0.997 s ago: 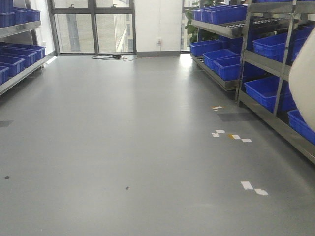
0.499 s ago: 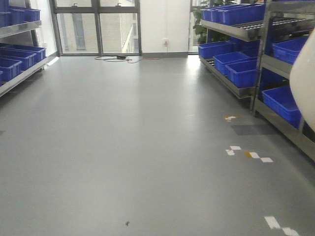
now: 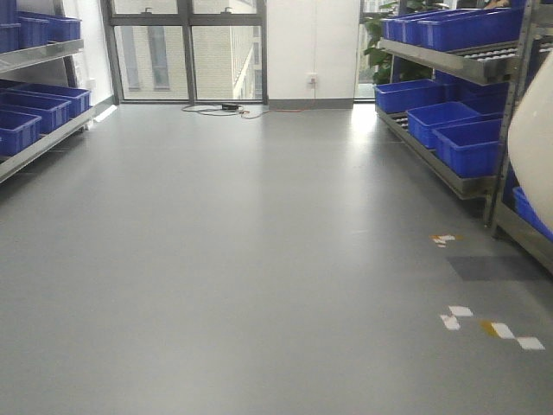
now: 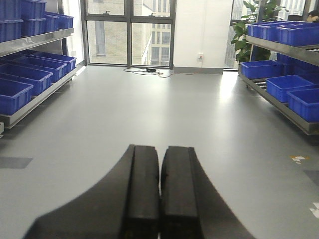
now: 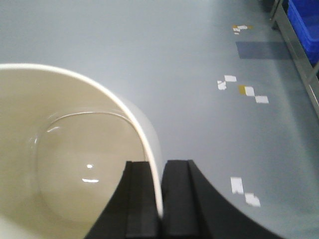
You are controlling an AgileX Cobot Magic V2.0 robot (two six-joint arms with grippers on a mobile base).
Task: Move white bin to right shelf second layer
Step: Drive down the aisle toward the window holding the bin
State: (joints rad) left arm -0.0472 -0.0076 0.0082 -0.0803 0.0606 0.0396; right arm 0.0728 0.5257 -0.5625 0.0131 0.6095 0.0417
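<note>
The right end effector [image 5: 160, 199] shows in its wrist view with both black fingers [image 5: 142, 199] pinching the wall of the white bin [image 5: 65, 164], one finger inside the rim and one outside. The bin hangs above the grey floor [image 5: 199, 45], its inside bare and glossy. White tape marks [image 5: 244, 191] lie on the floor below.

In the left wrist view, the left end effector [image 4: 160, 199] has its fingers pressed together on nothing, over open floor between racks of blue crates [image 4: 15, 94].

In the front view, a curved part of the bin's side fills the right edge, in front of the right shelf [image 3: 432, 62], which carries blue crates.
</note>
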